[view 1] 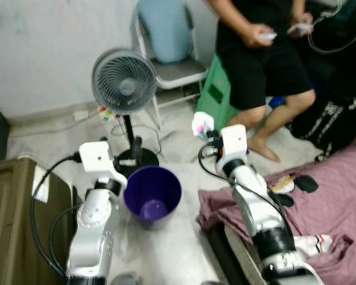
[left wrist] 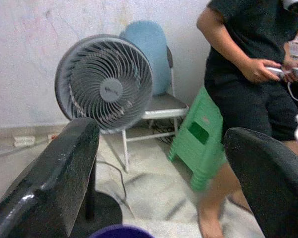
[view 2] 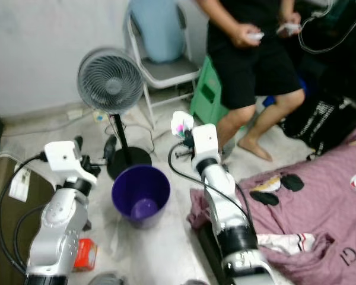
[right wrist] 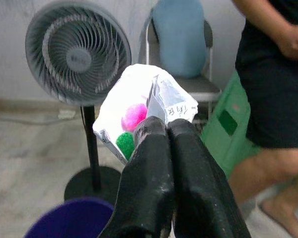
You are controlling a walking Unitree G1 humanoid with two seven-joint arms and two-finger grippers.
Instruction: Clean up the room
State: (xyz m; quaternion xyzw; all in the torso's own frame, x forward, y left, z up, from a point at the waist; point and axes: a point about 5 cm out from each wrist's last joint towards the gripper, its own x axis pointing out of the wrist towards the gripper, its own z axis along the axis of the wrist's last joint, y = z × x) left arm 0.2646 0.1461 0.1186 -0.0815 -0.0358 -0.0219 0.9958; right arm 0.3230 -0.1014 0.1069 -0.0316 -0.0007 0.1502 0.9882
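My right gripper (right wrist: 161, 130) is shut on a white plastic bag (right wrist: 139, 101) with pink and green bits inside. It holds the bag up in the air (view 1: 202, 125), to the right of and a little beyond a purple bin (view 1: 166, 184) that stands open on the floor. In the right wrist view the bin's rim (right wrist: 69, 218) sits low, to the left of the fingers. My left gripper (view 2: 94, 145) is open and holds nothing. It hovers just left of the bin, in front of the fan's base, and its fingers (left wrist: 54, 173) stand wide apart.
A grey standing fan (view 1: 124, 80) rises just behind the bin. Further back are a folding chair with a blue cushion (view 1: 166, 29), a green stool (view 1: 216, 92) and a person (view 1: 261, 59). On the right lies a bed with a purple sheet (view 1: 326, 190), on the left a dark cabinet (view 1: 12, 219).
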